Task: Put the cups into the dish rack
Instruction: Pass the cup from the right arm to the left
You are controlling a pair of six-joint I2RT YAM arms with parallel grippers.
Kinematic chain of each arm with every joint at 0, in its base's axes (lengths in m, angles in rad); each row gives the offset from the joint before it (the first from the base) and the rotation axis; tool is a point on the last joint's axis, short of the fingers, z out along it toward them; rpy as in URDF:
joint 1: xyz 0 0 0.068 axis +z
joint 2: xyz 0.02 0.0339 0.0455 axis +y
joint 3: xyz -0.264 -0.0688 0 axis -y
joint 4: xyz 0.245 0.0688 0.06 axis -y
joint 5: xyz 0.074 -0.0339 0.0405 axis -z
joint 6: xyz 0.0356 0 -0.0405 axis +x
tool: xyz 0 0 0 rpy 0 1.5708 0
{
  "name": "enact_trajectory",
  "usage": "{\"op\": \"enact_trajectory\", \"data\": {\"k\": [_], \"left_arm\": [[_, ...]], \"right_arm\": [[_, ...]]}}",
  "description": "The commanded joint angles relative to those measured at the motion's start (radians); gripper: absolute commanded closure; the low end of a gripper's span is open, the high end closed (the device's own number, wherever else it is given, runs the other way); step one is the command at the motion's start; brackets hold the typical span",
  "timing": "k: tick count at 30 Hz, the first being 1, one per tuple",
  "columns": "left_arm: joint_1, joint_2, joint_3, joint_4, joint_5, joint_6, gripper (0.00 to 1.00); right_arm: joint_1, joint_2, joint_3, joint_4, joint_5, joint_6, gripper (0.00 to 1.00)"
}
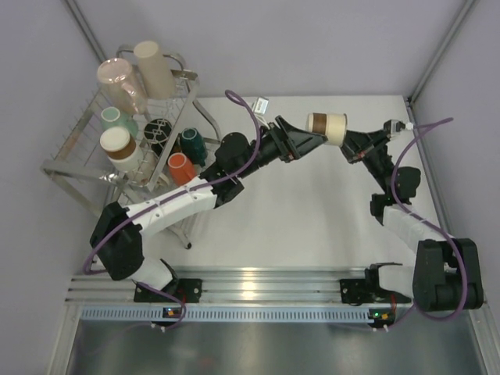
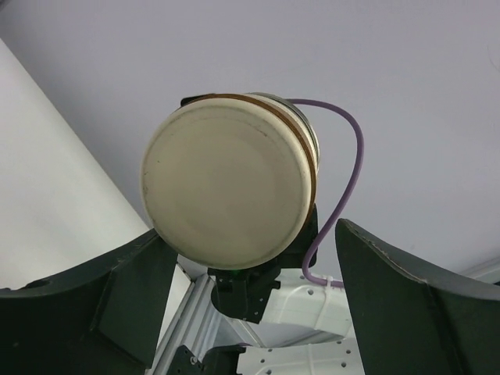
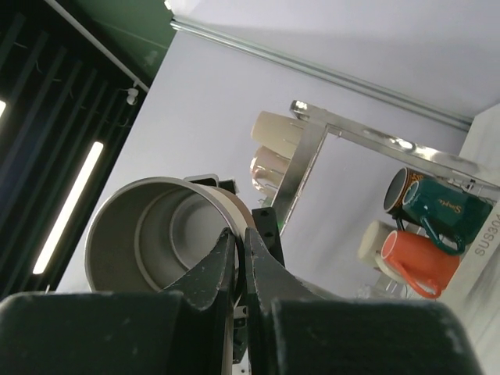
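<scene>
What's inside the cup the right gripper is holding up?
Nothing shows inside the brown-banded cup. The right wrist view shows only a bare grey wall and a stepped bottom. The right gripper pinches the rim with one finger inside, and this hides the near part of the interior.

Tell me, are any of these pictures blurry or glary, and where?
Top external view: even, soft light, a bright glare band on the metal rail at the near edge. Left wrist view: the brown-banded cup is sharp, the dark left gripper fingers at the lower corners softer. Right wrist view: ceiling light strips glow bright at left; the right gripper fingers look blurred.
</scene>
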State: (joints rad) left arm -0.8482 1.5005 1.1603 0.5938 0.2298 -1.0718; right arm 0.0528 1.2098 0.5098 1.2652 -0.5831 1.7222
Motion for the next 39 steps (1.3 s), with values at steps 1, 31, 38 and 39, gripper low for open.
{"op": "enact_trajectory", "data": {"k": [1, 31, 38, 39], "left_arm": [[-0.012, -0.063, -0.007, 0.155, -0.087, 0.001, 0.15], [-0.054, -0.068, 0.016, -0.101, -0.352, 0.162, 1.0], [-0.083, -0.137, 0.042, -0.534, -0.613, 0.303, 1.0], [-0.084, -0.143, 0.044, -0.586, -0.692, 0.312, 1.0]], "right_arm": [[0.039, -0.026, -0.03, 0.444, -0.007, -0.039, 1.0], [0.154, 0.031, -0.159, 0.434, 0.006, -0.147, 0.83], [0.14, 0.103, -0.26, 0.441, -0.052, -0.19, 0.54], [0.137, 0.109, -0.272, 0.441, -0.06, -0.197, 0.53]]}}
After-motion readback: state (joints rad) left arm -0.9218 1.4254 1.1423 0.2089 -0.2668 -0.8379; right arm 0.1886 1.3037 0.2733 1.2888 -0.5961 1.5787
